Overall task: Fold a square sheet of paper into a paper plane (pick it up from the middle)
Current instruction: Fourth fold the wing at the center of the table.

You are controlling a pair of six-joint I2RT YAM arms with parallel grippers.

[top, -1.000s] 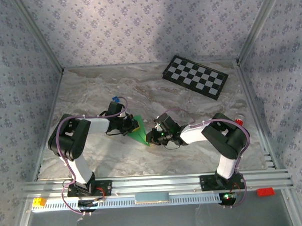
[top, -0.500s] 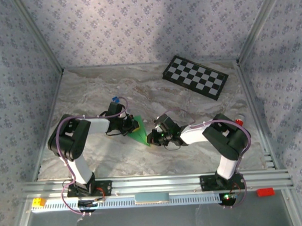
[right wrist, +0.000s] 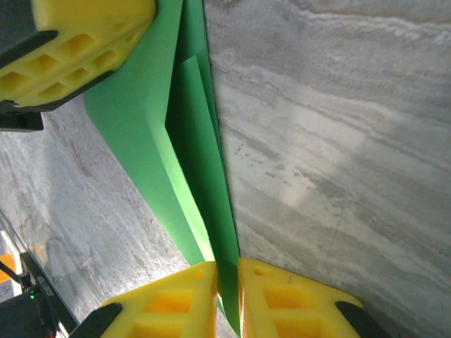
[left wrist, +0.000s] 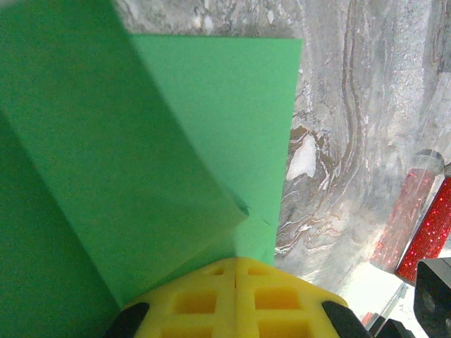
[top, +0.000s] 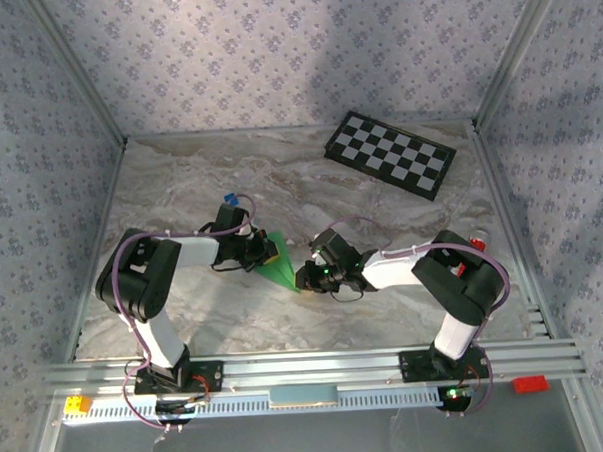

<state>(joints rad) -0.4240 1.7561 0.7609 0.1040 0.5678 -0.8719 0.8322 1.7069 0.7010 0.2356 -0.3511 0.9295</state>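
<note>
Sitting folded into a narrow wedge near the middle of the bench (top: 199, 180), the green sheet of paper (top: 276, 270) is held from the left side only. The left end effector (left wrist: 236, 271) is pressed together on its wide end, and the right end effector (right wrist: 227, 271) is part open around its narrow end. A checkerboard (top: 389, 154) lies well apart.

white links, black joints, lilac cables looped along left arm (top: 188, 253) and right arm (top: 389, 272) (lower corners of the top view); yellow fingers (right wrist: 197, 282), square-pocketed, black housings behind.
</note>
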